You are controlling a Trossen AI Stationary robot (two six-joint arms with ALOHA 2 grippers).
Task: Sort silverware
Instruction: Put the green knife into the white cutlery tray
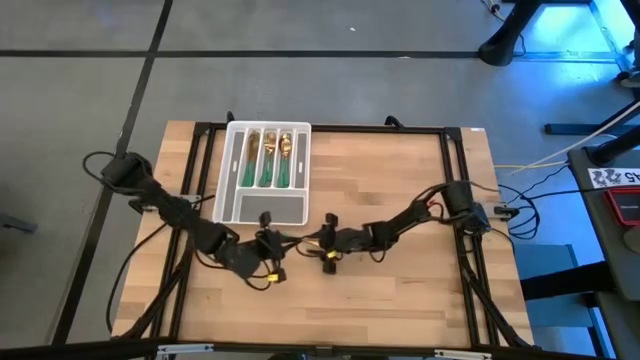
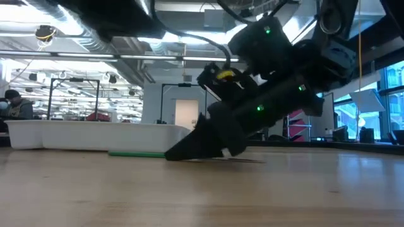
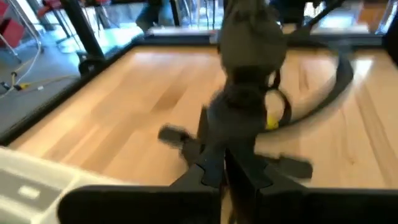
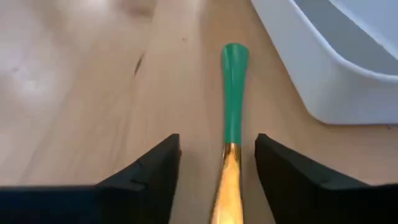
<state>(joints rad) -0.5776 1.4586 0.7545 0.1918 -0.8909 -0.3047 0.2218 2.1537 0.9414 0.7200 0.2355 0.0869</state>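
flat on table, utensil (image 4: 232, 124) lies lengthwise, green handle pointing away from right end effector (image 4: 217, 165).

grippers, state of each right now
Left gripper: shut, holding nothing visible.
Right gripper: open, fingers either side of a green-handled utensil lying on the table.

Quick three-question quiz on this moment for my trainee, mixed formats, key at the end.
1. True or false: the right end effector is clamped shut on the green-handled utensil.
2. Multiple choice: where does that utensil lie? A) in the white tray B) on the wooden table beside the tray C) lifted in the air
3. Fill in: the left end effector has its fingers ____.

Key:
1. False; its fingers stand open on either side of the utensil.
2. B
3. shut
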